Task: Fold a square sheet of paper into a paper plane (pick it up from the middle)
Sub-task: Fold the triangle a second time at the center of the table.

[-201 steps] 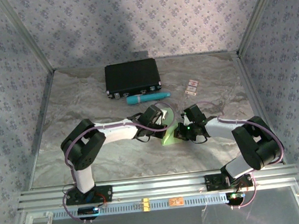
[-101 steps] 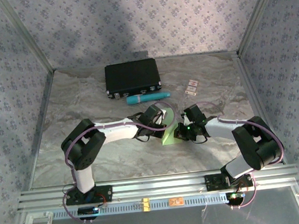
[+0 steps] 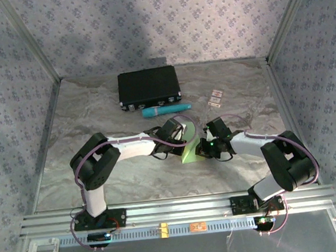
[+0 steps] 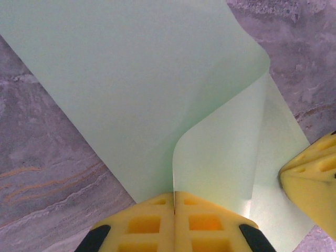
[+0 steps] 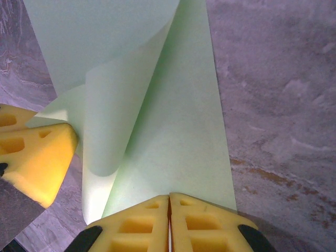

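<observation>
The square sheet of paper [image 3: 189, 152] is pale green and lies mid-table between the two arms. One flap of the sheet [image 4: 131, 79] curls up off the table. My left gripper [image 3: 184, 141] is shut on the raised flap, whose edge runs straight into the seam of the closed left gripper [image 4: 174, 195]. My right gripper [image 3: 203, 149] is shut, and the right gripper [image 5: 169, 198] rests its tips on the flat layer of the sheet [image 5: 173, 131]. Whether paper sits between its jaws is hidden. No pointed paper plane shape shows.
A black case [image 3: 149, 86] stands at the back of the table, with a teal tube [image 3: 166, 110] lying just in front of it. Two small cards [image 3: 215, 98] lie to the right of the tube. Patterned walls enclose the marbled tabletop [image 3: 95, 109].
</observation>
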You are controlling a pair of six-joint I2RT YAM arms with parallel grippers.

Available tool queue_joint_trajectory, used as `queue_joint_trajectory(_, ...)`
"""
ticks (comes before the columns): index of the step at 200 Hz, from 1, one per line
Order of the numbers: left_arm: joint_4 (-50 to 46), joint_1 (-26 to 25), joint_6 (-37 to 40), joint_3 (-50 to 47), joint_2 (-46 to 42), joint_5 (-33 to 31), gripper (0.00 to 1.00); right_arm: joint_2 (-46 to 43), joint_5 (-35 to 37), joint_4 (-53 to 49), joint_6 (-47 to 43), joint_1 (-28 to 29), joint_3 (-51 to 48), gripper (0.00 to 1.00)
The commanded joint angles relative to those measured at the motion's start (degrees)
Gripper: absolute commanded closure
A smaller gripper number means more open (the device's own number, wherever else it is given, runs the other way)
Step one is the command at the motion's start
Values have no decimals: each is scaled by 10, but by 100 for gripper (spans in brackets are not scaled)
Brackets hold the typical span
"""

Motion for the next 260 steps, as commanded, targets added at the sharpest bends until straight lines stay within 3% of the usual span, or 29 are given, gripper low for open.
queue_joint_trajectory(1,12,5,3,9,2,9,99,0,20,-46,-10,1,0,90)
queue_joint_trajectory(260,27,6,-8,-10,0,4,99,0,20,-46,-12,0,0,90)
